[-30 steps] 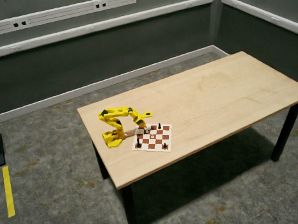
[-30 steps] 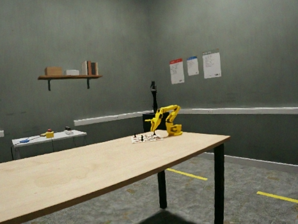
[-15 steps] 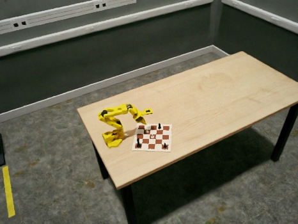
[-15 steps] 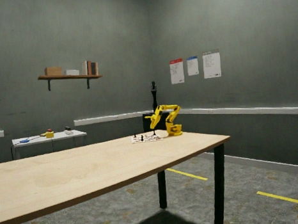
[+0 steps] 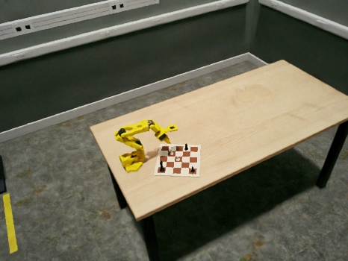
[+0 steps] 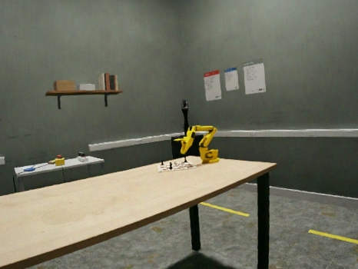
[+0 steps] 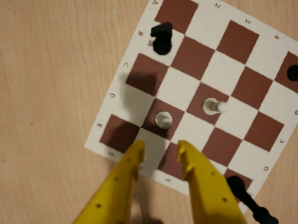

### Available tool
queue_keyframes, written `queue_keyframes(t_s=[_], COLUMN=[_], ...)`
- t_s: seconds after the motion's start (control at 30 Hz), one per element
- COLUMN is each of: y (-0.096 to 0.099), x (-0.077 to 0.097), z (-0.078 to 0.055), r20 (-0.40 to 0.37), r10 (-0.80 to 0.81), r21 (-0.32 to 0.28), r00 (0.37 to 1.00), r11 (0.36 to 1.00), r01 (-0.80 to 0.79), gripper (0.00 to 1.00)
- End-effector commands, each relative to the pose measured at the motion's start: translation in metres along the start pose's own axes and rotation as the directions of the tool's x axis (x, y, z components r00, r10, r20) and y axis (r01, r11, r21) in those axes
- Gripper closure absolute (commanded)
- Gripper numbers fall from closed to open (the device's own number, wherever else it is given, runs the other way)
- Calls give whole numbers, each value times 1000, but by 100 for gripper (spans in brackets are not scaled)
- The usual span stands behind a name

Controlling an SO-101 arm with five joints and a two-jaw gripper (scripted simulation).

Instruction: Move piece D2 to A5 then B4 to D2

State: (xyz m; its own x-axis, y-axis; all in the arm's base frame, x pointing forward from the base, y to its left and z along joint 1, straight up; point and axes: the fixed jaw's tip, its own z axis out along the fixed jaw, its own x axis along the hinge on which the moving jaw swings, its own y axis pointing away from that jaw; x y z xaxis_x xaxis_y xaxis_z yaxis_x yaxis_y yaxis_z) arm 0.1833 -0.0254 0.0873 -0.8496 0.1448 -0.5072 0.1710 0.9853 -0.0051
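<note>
The small chessboard (image 5: 178, 162) lies in front of my yellow arm. In the wrist view a white piece (image 7: 163, 119) stands upright on D2, also seen in the top view (image 5: 172, 150). My gripper (image 7: 161, 151) hovers above and just short of it, fingers slightly apart with nothing between them; it also shows in the top view (image 5: 167, 142). A black piece (image 7: 292, 74) sits at the right edge of the wrist view, about on A5. A second white piece (image 7: 214, 106) is on C3. Another black piece (image 7: 162, 37) stands on B1.
A further black piece (image 7: 245, 196) shows at the board's near corner under my right finger. The arm's base (image 5: 131, 161) sits left of the board near the table's edge. The board also shows small in the exterior view (image 6: 177, 166).
</note>
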Motion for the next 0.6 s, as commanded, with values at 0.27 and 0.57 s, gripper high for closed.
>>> queue_keyframes(t_s=[0.27, 0.57], y=[75, 130], x=[5, 30], z=[-15, -35], r20=[-58, -47], r10=[-366, -647], r21=[-202, -344], r00=[929, 761], r11=[915, 726], r01=[348, 596], gripper=[78, 68])
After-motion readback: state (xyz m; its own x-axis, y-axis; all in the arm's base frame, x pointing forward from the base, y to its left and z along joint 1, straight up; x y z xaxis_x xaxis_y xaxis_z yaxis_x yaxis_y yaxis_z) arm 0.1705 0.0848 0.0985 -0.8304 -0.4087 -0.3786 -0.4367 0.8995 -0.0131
